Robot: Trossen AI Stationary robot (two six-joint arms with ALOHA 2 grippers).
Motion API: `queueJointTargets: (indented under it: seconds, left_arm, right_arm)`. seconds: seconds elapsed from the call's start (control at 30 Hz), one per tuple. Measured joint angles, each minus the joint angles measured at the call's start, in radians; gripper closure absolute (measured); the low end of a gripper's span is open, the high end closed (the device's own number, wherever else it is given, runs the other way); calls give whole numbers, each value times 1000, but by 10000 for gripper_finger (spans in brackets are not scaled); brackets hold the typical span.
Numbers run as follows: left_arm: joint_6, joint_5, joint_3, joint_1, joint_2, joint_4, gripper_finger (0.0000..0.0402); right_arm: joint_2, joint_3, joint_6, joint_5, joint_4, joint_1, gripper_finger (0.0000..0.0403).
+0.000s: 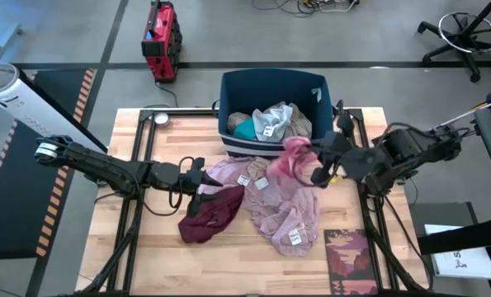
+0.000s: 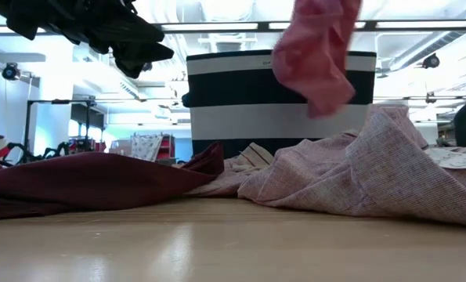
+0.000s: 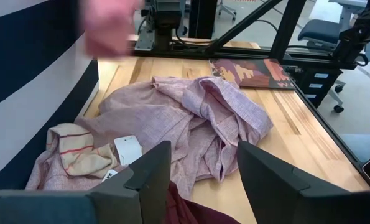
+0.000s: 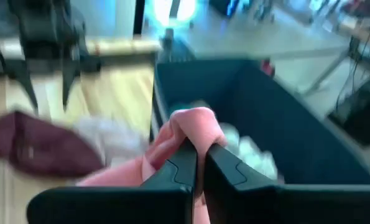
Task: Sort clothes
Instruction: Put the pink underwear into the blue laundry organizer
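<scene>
My right gripper [image 1: 318, 167] is shut on a coral pink garment [image 1: 293, 157], held up just in front of the dark blue bin [image 1: 311, 87]. The garment also hangs in the low view [image 2: 317, 51]. My left gripper [image 1: 200, 176] is open and empty above a maroon garment [image 1: 212, 214], which lies flat on the table. A mauve-pink garment [image 1: 282, 210] with white tags lies crumpled on the table beside it. A tan striped piece [image 3: 73, 152] rests on the mauve-pink garment near the bin. Grey, teal and tan garments [image 1: 270, 122] lie in the bin. My right gripper pinches a bunched fold at the top of the coral pink garment [image 4: 194, 124] between its two fingers. The fingers come in from the table's right side, slanting down. The garment hangs slack below them [image 2: 326, 94], clear of the table, in front of the bin's wall.
A brown and red book [image 1: 348, 256] lies at the table's near right corner. The bin's striped wall [image 2: 240, 117] stands at the far middle of the table. A red device [image 1: 160, 37] stands on the floor beyond the table. Bare wood [image 1: 138, 247] shows at the near left.
</scene>
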Motion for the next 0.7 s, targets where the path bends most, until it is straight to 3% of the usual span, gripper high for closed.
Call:
queueJointTargets:
  seconds: [0.2, 0.33, 0.53, 0.7]
  left_arm:
    - [-1, 0, 0, 0, 0, 0, 210]
    - [-3, 0, 0, 0, 0, 0, 203]
    - [-3, 0, 0, 0, 0, 0, 200]
    - [-3, 0, 0, 0, 0, 0, 206]
  right_arm:
    - [0, 27, -330, -2, 310, -87, 403]
    - [0, 51, -467, -22, 419, -164, 403]
    - [0, 58, -558, -109, 506, -313, 403]
    - [20, 56, -534, -250, 504, -467, 403]
